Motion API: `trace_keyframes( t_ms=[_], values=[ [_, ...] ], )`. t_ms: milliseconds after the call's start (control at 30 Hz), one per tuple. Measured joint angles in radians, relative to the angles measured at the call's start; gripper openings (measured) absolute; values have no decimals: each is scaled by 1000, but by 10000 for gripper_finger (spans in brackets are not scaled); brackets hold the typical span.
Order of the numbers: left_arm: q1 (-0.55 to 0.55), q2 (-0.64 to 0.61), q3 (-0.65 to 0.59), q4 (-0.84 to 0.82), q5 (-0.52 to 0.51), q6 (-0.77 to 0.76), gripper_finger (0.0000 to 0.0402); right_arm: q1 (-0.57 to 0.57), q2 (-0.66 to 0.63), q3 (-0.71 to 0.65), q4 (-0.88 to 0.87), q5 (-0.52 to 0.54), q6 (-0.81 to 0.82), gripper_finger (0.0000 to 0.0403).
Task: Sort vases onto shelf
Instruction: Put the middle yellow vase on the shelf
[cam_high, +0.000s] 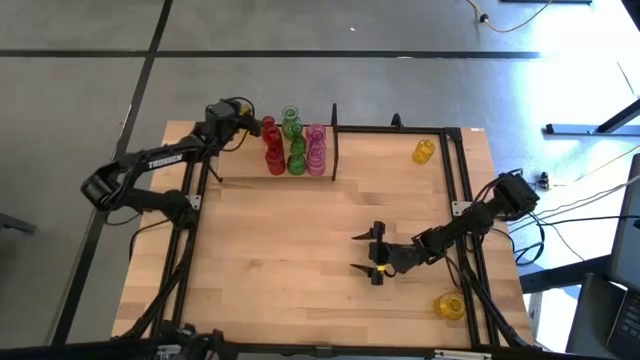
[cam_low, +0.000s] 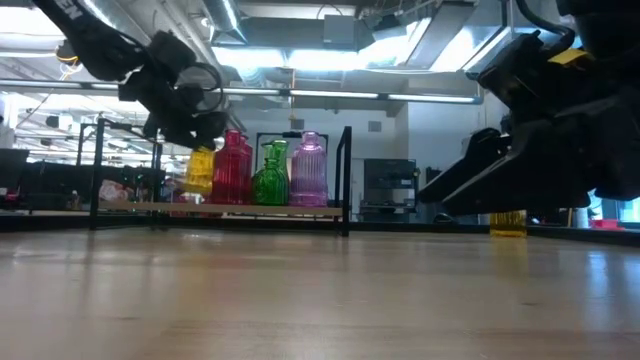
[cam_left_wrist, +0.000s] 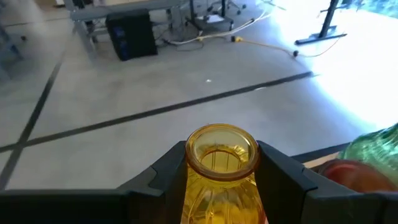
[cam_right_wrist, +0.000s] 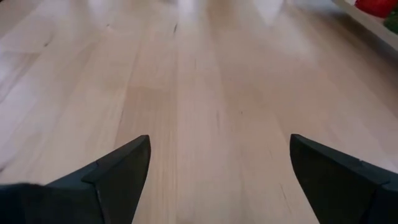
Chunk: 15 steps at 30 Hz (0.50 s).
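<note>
grey floor, cables and room clutter around the wooden table

the light-wood table top (cam_high: 290, 260) stands on a grey floor (cam_high: 300, 25) crossed by dark lines (cam_high: 150, 60); a yellow cable (cam_left_wrist: 273, 46) lies by a black box (cam_left_wrist: 130, 34); ceiling lights (cam_low: 300, 60) glow overhead.

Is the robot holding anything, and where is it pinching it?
The left pincer grips a yellow translucent glass vase by its neck, just under the rim. The right pincer is open, empty.

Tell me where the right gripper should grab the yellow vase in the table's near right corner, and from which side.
Grip the yellow vase around its narrow neck, coming straight down from above. It stands upright and alone beside the black frame rod, so a side approach looks cramped. The right gripper is open over bare table, nearby.
</note>
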Motion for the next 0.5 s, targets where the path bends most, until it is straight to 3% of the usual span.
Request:
trace_keyframes(
  t_ms=[233,500],
  values=[
    [-7,44,-4,-4,47,-37,154,0,0,0,-7,6,2,363],
    [-9,58,-2,5,29,-33,154,0,0,0,-10,5,3,363]
  ],
)
